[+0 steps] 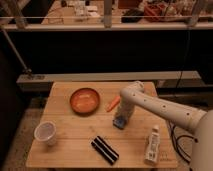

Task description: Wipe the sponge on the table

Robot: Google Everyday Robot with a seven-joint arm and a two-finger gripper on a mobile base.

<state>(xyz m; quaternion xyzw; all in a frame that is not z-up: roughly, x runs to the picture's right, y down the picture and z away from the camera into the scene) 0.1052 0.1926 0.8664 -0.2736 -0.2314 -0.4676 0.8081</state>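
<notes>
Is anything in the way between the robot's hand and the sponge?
Nothing visible. The gripper is right down at the sponge on the table. The orange carrot lies just beyond them, not between.

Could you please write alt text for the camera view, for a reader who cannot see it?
A white robot arm reaches in, its gripper down at a sponge near the middle of a wooden table. Around it are a bowl, a carrot, a cup, a black block and a bottle.
</notes>
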